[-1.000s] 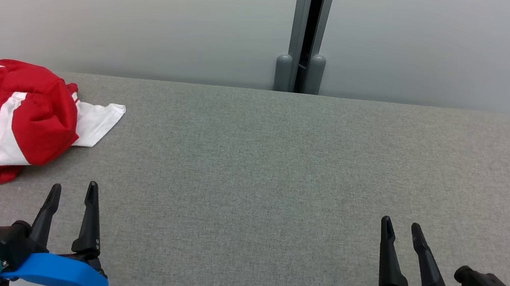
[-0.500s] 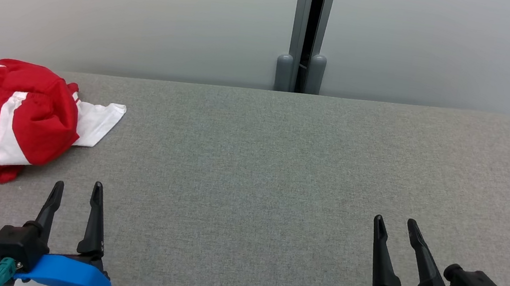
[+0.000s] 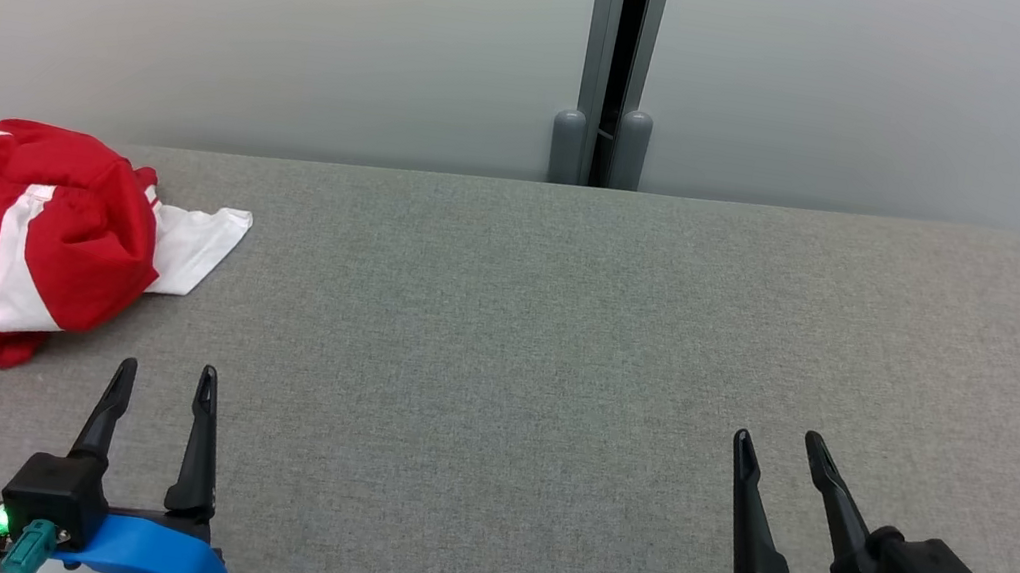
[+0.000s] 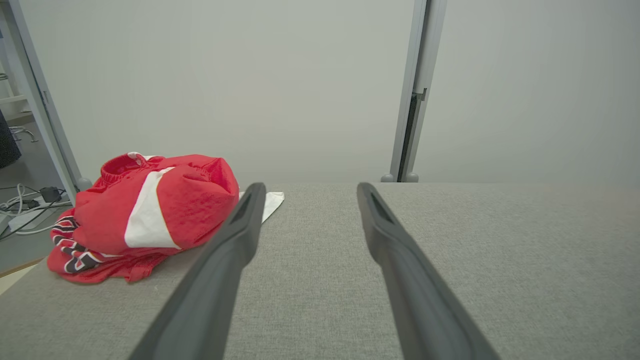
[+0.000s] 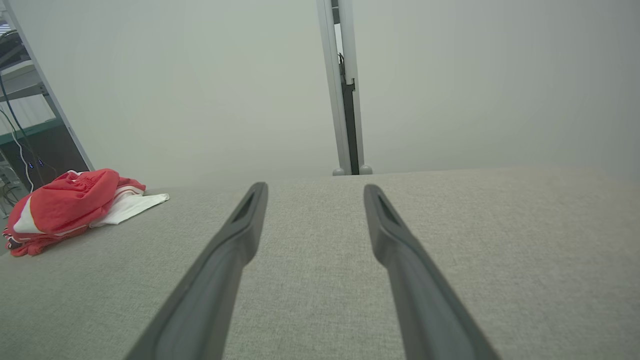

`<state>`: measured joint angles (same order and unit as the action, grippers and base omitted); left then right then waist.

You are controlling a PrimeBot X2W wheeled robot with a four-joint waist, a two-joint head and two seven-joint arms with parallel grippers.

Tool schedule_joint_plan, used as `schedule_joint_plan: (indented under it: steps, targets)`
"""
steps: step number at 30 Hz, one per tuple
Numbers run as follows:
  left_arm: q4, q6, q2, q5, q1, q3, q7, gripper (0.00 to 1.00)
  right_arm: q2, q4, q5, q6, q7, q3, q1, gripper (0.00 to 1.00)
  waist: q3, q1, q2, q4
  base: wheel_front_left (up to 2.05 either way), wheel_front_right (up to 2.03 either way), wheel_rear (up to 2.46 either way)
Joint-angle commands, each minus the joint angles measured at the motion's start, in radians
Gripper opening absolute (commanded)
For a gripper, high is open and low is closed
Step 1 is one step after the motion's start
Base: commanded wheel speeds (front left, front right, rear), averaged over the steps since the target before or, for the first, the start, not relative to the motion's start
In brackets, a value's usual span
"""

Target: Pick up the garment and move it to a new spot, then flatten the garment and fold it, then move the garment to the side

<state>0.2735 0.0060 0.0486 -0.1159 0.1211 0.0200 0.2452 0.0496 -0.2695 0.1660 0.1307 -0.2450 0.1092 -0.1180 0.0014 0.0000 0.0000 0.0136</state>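
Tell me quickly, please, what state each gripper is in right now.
Left gripper: open, holding nothing.
Right gripper: open, holding nothing.

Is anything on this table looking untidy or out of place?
Yes: the red and white garment lies crumpled in a heap near the left edge of the grey table, a white part sticking out. Nothing is spilled.

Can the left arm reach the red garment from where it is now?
Probably yes: the left pincer is open, and the garment lies just ahead to its left, with nothing between.
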Motion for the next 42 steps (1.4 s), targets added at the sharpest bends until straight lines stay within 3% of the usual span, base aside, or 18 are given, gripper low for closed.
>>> schedule_joint_plan:
  steps: [1,9,27,42]
  targets:
    - [0.002,0.0,0.007,0.023,0.011,0.001,0.009,1.0,0.001,-0.001,-0.021,0.0,-0.008,0.004,-0.013,1.0,-0.001,0.0,0.0,0.0,0.0,0.0,0.0]
    - [0.015,0.009,0.007,0.069,0.012,0.001,0.023,1.0,0.001,-0.012,-0.076,0.0,-0.023,0.009,-0.015,1.0,-0.005,0.0,0.0,0.002,0.0,0.0,0.0]
    - [0.042,0.004,0.005,0.045,0.016,-0.002,0.021,1.0,0.001,-0.028,-0.068,0.0,-0.022,0.005,-0.014,1.0,-0.008,0.0,0.0,0.011,0.0,0.0,0.0]
    - [0.04,0.011,0.006,0.049,0.015,-0.027,0.021,1.0,0.001,-0.017,-0.067,0.0,-0.022,0.012,-0.006,1.0,0.003,0.0,0.0,0.134,0.0,0.0,0.0]
